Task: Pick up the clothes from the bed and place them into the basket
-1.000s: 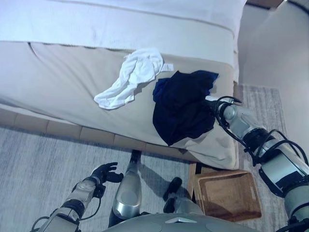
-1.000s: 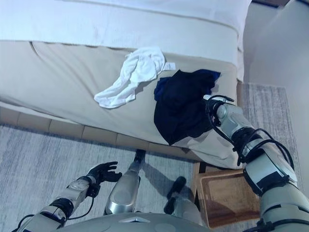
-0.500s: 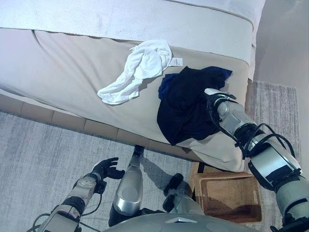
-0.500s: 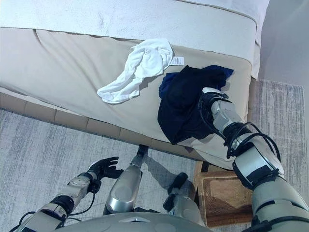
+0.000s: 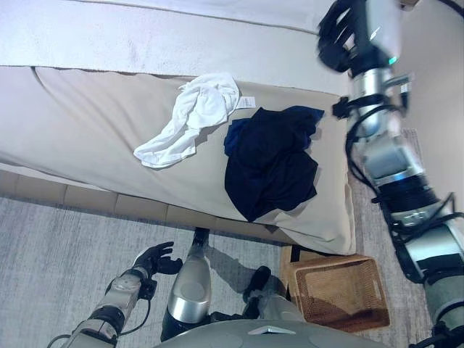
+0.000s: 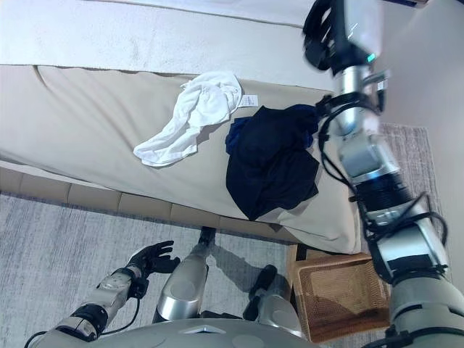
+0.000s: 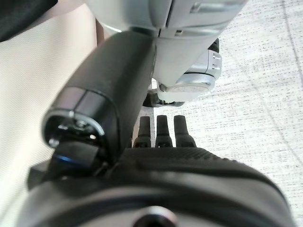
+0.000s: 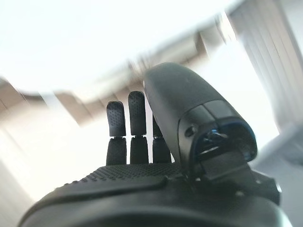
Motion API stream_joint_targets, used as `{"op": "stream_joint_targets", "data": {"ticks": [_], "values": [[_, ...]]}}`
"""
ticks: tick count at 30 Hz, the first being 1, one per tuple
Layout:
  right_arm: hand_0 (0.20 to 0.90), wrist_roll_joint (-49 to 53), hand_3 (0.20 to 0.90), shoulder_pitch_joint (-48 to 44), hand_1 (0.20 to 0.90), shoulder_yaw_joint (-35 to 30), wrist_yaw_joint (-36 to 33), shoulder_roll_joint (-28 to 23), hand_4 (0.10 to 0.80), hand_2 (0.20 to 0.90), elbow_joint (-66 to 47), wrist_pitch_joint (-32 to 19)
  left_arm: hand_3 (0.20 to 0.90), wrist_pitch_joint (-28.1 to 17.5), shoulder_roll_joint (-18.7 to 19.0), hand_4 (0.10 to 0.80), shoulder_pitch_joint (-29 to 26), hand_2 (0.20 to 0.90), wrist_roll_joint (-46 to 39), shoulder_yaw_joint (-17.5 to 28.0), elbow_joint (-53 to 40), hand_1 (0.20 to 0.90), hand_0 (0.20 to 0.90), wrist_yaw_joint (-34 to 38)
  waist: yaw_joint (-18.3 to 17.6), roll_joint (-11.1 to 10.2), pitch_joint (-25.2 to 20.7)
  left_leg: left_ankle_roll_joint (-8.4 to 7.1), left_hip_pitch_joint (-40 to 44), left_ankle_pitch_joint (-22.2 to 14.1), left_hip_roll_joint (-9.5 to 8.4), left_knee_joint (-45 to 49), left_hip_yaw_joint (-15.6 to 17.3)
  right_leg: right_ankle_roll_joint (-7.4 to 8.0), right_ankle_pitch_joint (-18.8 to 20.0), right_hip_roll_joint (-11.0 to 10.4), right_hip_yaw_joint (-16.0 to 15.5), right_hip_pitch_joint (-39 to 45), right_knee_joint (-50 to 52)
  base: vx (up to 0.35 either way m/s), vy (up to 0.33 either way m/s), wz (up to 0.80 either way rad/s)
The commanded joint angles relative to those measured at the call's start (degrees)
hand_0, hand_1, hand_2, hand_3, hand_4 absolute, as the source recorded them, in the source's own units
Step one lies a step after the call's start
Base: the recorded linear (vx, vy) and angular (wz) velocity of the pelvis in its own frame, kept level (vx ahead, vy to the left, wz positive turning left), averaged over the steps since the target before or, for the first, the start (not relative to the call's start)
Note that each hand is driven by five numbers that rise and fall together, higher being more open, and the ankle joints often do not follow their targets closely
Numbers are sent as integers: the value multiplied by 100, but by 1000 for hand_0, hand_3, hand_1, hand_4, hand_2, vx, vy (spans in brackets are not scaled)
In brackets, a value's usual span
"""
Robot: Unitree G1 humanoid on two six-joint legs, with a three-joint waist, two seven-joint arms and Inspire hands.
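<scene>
The right robot hand (image 5: 346,32) has lifted off the dark garment (image 5: 270,161) it was reaching into half a second ago and now hangs high over the far side of the bed (image 5: 87,123), fingers straight and holding nothing, as its wrist view confirms. The dark garment lies below and nearer the robot than that hand, its long axis running from the bed's middle toward the near edge, where it droops slightly over. The white garment (image 5: 190,118) lies just beside it, toward the robot's left. The left robot hand (image 5: 155,258) hangs low over the rug (image 5: 58,246), fingers relaxed and apart, well away from both. The basket (image 5: 339,294) stands on the floor below the right arm, so the right hand looks better placed.
</scene>
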Motion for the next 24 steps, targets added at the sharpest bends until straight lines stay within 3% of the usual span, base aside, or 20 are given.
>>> {"op": "stream_joint_targets", "data": {"ticks": [1, 3, 4, 5, 7, 10, 16, 24], "values": [[300, 261, 200, -234, 300, -244, -354, -717, 100, 300, -469, -203, 900, -175, -364, 800, 366, 900, 390, -205, 330, 900, 900, -269, -230, -20, -1014, 490, 502, -1139, -387, 8, 325, -146, -94, 192, -2, -492, 491, 130, 24, -6], [300, 556, 200, -29, 300, -300, 164, -813, 100, 300, -594, -220, 900, -123, -389, 800, 437, 900, 455, -196, 365, 900, 900, -296, -254, -25, -1129, 487, 583, -1176, -406, 31, 322, -140, -116, 164, 8, -424, 506, 145, 41, -10], [531, 555, 469, 98, 531, -243, 653, -817, 369, 531, -606, -60, 900, -83, -385, 800, 455, 900, 492, -170, 365, 900, 900, -332, -256, -26, -1160, 479, 616, -1189, -410, 57, 326, -145, -135, 145, 8, -398, 538, 136, 46, -7], [900, 531, 900, 234, 900, -180, 1072, -813, 800, 900, -592, 41, 900, -68, -376, 800, 470, 900, 508, -160, 378, 900, 900, -359, -260, -30, -1181, 478, 639, -1194, -416, 79, 317, -151, -147, 135, 18, -380, 561, 122, 40, -10], [900, 512, 900, 461, 900, 83, 2062, -859, 800, 900, -473, 178, 900, -68, -307, 800, 489, 900, 469, -158, 394, 900, 900, -403, -261, -62, -1169, 482, 650, -1207, -411, 161, 316, -173, -160, 130, 41, -355, 605, 69, 16, -11], [900, 72, 900, 368, 900, 609, 2594, -715, 800, 900, 180, -55, 900, -49, -168, 800, 319, 900, 302, -250, 346, 900, 900, -356, -168, -181, -950, 489, 480, -1219, -384, 342, 271, -209, -137, 160, 32, -417, 666, -61, -39, 0], [900, -373, 900, -596, 900, 1593, 2445, -15, 800, 900, 1642, 268, 900, -52, -10, 800, -176, 900, -7, -417, 179, 900, 900, -176, 207, -285, -351, 498, 13, -1145, -387, 453, 76, -218, -16, 206, -127, -637, 604, -169, -79, 13], [900, -358, 900, -1324, 900, 2224, 2290, 356, 800, 900, 3147, 794, 900, -135, 100, 800, -303, 900, -198, -500, 94, 900, 900, -70, 599, -112, -5, 500, -413, -969, -503, 463, -237, -260, -70, 137, -459, -877, 746, -52, -1, 24]]}}
